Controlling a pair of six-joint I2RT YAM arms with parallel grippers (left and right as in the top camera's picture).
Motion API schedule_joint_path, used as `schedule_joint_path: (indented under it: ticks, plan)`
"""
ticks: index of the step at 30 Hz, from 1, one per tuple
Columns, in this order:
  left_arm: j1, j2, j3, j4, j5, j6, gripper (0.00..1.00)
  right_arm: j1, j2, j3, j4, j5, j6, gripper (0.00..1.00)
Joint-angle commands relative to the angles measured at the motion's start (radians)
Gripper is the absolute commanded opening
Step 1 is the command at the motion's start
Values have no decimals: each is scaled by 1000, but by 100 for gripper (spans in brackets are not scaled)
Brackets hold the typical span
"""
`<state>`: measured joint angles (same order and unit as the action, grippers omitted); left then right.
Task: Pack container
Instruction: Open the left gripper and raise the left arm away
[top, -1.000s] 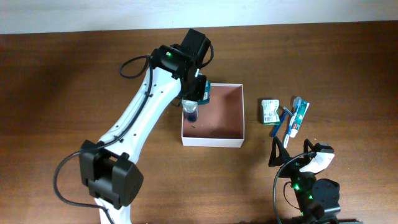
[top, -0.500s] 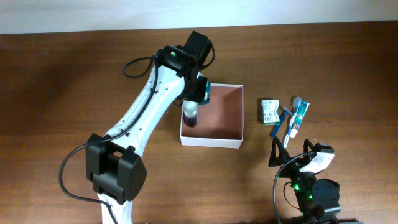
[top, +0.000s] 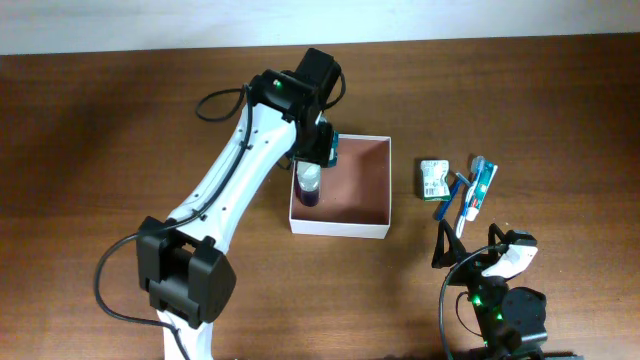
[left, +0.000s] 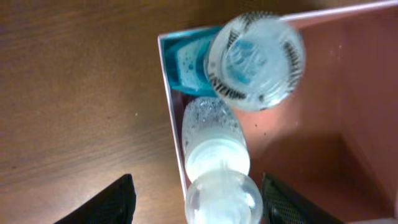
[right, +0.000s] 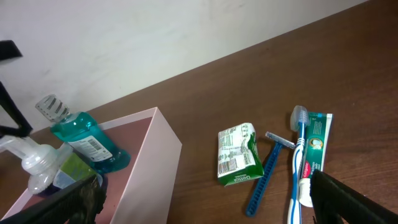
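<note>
The container (top: 375, 228), a square white-walled box with a reddish-brown inside, sits mid-table. A teal mouthwash bottle (top: 331, 149) stands in its far left corner. A clear pump bottle (top: 308, 186) stands upright against the left wall. My left gripper (top: 312, 165) hovers over the pump bottle. In the left wrist view the gripper (left: 202, 202) is open, its fingers wide of the pump head (left: 214, 143) and not touching it, with the mouthwash cap (left: 256, 61) beyond. My right gripper (right: 211, 205) is open and empty near the front edge, right of the container wall (right: 149, 168).
Right of the container lie a green soap packet (top: 432, 178), a blue razor (top: 450, 198), a toothbrush (top: 470, 195) and a toothpaste tube (top: 484, 186). They also show in the right wrist view: packet (right: 236, 155), razor (right: 267, 174), toothbrush (right: 300, 155).
The pump bottle has come down into the container's left side and stands there under my left gripper. The right arm has not moved.
</note>
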<state>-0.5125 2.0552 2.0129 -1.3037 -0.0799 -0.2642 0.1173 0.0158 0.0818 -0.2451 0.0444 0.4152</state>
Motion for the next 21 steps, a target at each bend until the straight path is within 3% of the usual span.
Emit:
schedule_joint_path:
  ticks: [1, 6, 11, 13, 14, 21]
  plan:
    - [0, -37, 73, -10, -11, 27, 64, -6, -10, -5, -5, 13, 2, 98]
    - [18, -73, 116, -9, -16, 35, 65, -6, -10, -5, -5, 13, 2, 98]
    - [145, -102, 118, -21, -53, 34, 72, -6, -10, -5, -5, 13, 2, 98]
    - [219, -102, 118, -45, -103, 34, 95, -6, -10, -5, -5, 13, 2, 98]
    - [247, -102, 118, -53, -112, 34, 99, -6, -10, -5, -5, 13, 2, 98]
    - [426, -102, 118, -89, -127, 34, 99, -6, -10, -5, -5, 13, 2, 99]
